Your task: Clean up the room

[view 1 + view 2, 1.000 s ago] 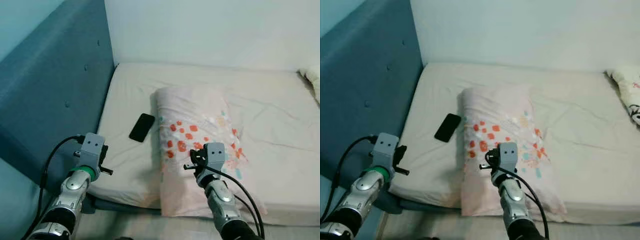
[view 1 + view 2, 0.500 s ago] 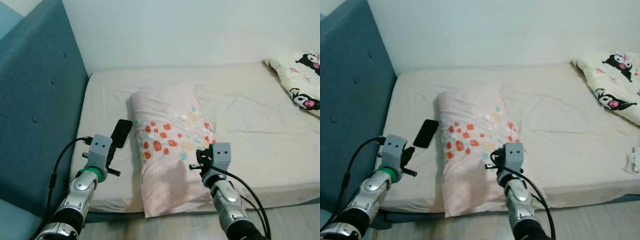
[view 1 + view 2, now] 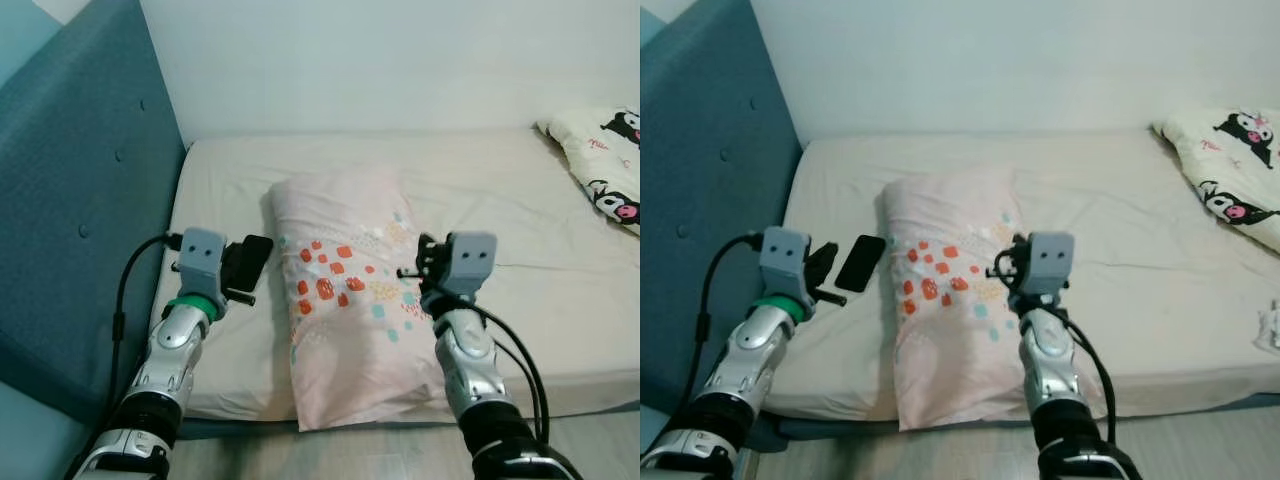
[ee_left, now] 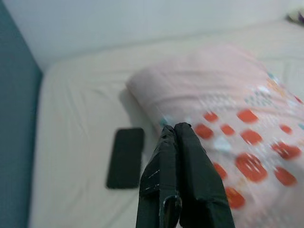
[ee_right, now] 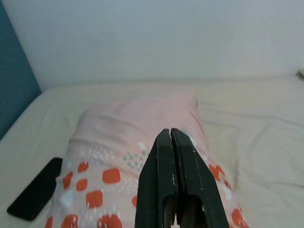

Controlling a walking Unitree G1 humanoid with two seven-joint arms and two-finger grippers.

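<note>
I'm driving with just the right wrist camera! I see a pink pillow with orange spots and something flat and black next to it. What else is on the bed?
Observer: At the far right of the cream-sheeted bed lies a cream pillow with black-and-white cartoon characters.
Operator: Ooh! And where is the left gripper?
Observer: It hovers beside that flat black phone, fingers shut, not touching it.
</note>
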